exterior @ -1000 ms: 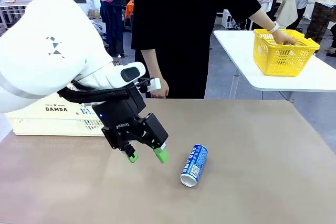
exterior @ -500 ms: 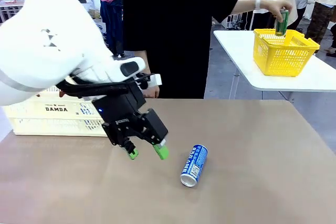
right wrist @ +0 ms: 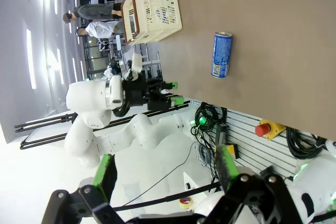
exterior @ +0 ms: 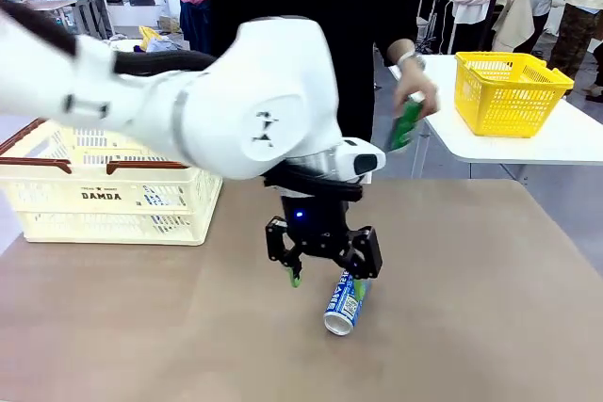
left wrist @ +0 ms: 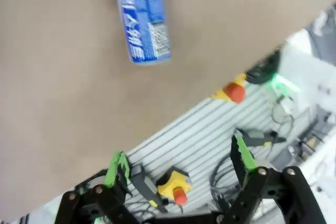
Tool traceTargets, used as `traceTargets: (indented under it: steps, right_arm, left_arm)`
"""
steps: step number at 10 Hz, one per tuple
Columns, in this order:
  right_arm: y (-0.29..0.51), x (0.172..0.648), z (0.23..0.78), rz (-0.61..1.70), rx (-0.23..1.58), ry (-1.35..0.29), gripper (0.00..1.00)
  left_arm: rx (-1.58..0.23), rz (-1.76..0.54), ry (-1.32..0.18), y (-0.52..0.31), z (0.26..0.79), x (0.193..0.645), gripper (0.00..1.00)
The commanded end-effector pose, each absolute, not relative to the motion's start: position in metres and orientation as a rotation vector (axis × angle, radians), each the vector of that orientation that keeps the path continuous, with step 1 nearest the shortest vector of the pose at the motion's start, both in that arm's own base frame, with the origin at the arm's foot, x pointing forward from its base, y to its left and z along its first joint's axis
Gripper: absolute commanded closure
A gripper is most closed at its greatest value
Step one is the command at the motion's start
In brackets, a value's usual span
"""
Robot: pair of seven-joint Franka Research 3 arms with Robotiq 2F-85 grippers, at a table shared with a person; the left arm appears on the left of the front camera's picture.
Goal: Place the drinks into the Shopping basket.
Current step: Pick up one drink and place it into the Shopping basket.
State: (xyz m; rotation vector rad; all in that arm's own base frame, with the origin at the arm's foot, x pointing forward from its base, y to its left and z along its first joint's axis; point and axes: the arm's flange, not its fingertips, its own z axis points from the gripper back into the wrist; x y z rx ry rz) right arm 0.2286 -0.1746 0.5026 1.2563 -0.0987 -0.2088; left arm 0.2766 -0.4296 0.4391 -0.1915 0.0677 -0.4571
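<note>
- Jaws wide apart and empty on the black, green-padded right gripper (right wrist: 165, 166), which hangs back off the near edge of the tan table (exterior: 490, 327).
- Same story on the left gripper (exterior: 327, 282): fingers spread full, nothing between them. But it has swung in from the left of the frame to lower centre, right over the blue slim can (exterior: 343, 306) with white print.
- That drink lies on its side, lower centre, silver end toward us. The left wrist view puts it ahead of the fingers, not yet between them, so a grab looks next.
- White lettering and a code patch run along the blue side, too small to read.
- Middle left: the cream perforated plastic shopping basket (exterior: 113, 218) with a brown rim, "DAMDA" in black on its wall, sits well apart from the can.
- Upper right, farther back: the person's hand (exterior: 415, 82) has lifted a green slim can (exterior: 405, 124) out of the bright yellow basket (exterior: 509, 91) and brings it toward our table. A second drink incoming, I'd say.
</note>
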Motion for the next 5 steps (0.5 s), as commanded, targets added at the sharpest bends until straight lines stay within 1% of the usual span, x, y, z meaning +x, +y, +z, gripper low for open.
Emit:
traceTargets:
  steps: [1, 2, 3, 4, 5]
  right_arm:
    - [-0.178, 0.226, 0.503, -0.190, 1.247, -0.102, 0.00]
    - [-0.178, 0.226, 0.503, -0.190, 1.247, -0.102, 0.00]
    - [-0.178, 0.226, 0.503, -0.190, 1.247, -0.102, 0.00]
    - [-0.178, 0.226, 0.503, -0.190, 1.247, -0.102, 0.00]
    - [-0.178, 0.226, 0.503, -0.190, 1.247, -0.102, 0.00]
  left_arm:
    - [-0.107, -0.384, 0.070, -0.463, 0.437, 0.307, 0.00]
    - [-0.084, -0.372, 0.085, -0.469, 0.428, 0.323, 0.00]
    - [-0.150, -0.397, 0.125, -0.456, 0.432, 0.334, 0.00]
    - [-0.313, -0.474, 0.139, -0.401, 0.468, 0.329, 0.00]
    - [-0.377, -0.458, 0.107, -0.336, 0.510, 0.312, 0.00]
